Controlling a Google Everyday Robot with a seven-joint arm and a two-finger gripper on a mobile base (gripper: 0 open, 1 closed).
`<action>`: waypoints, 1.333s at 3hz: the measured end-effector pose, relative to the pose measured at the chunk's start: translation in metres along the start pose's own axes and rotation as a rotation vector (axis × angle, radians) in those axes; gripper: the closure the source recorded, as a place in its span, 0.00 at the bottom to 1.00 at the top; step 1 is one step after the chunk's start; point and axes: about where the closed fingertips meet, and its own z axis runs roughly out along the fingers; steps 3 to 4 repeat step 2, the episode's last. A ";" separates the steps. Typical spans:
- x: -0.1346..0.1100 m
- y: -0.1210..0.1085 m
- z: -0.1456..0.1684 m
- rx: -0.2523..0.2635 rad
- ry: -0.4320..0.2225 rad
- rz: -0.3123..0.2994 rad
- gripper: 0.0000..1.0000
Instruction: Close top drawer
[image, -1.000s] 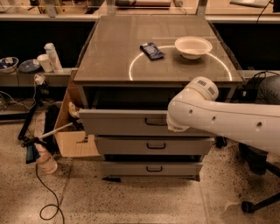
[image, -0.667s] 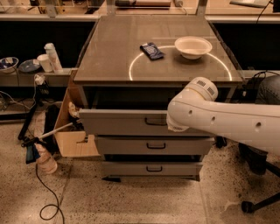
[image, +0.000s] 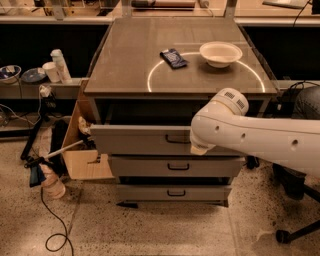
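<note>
The top drawer (image: 135, 140) is the tallest grey front under the cabinet top and stands pulled out a little, ahead of the two drawers below. Its small dark loop handle (image: 177, 140) shows just left of my arm. My white arm (image: 250, 135) reaches in from the right, and its end covers the right part of the drawer front. The gripper (image: 199, 148) is at that end, against or just in front of the drawer front, right of the handle, mostly hidden by the arm.
The middle drawer (image: 177, 166) and bottom drawer (image: 175, 192) sit flush below. On the cabinet top (image: 125, 60) are a white bowl (image: 220, 53) and a dark packet (image: 173, 58). A cardboard box (image: 82, 160), cables and a bottle (image: 50, 182) lie at left; an office chair base (image: 300, 225) at right.
</note>
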 end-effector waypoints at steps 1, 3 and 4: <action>0.000 0.000 0.000 0.000 0.000 0.000 0.00; 0.000 0.000 0.000 0.000 0.000 0.000 0.00; 0.000 0.000 0.000 0.000 0.000 0.000 0.00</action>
